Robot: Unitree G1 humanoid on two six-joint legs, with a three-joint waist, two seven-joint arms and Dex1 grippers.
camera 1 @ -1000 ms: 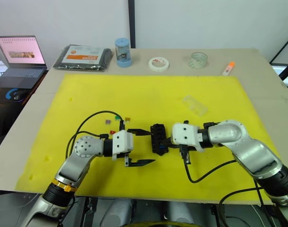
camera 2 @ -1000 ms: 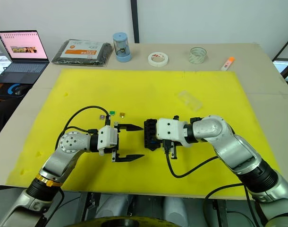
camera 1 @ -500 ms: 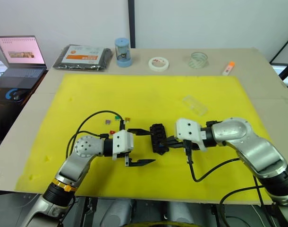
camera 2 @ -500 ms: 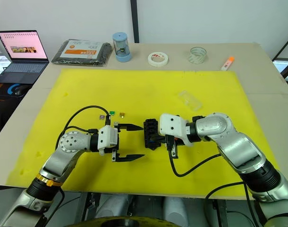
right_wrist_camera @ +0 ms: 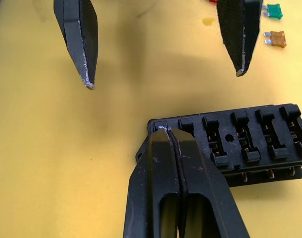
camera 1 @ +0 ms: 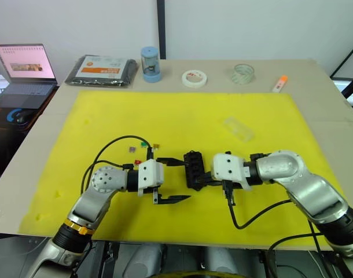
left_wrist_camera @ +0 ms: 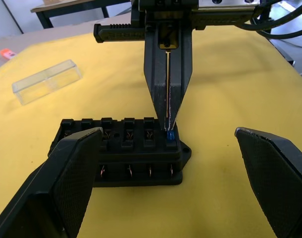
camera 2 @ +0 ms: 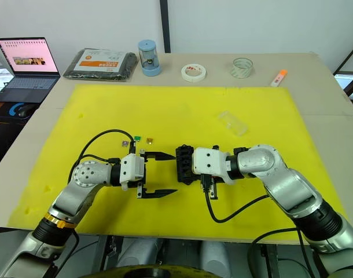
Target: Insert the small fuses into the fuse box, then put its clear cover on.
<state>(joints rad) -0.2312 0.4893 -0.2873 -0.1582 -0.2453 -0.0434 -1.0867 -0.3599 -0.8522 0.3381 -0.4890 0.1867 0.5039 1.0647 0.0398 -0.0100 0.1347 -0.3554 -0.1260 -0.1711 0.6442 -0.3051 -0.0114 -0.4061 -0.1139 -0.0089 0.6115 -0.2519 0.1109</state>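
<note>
I keep right gripper (left_wrist_camera: 168, 130) pinched on blue fuse (left_wrist_camera: 170, 135), tip pressed into end slot of box (camera 1: 194, 169) at mat centre. Left gripper (camera 1: 172, 180) spread wide just left of box, probably as stop against sliding. Cover (camera 1: 239, 129) waits far right; spare fuses (right_wrist_camera: 273, 25) lie far left of box.

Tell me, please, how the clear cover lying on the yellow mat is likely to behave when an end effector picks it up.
The clear cover looks like a thin, hollow shell, so probably light and fairly stiff. Its smooth, glossy walls may slip between hard black fingers. Lying flat and boxy, it seems unlikely to roll.
</note>
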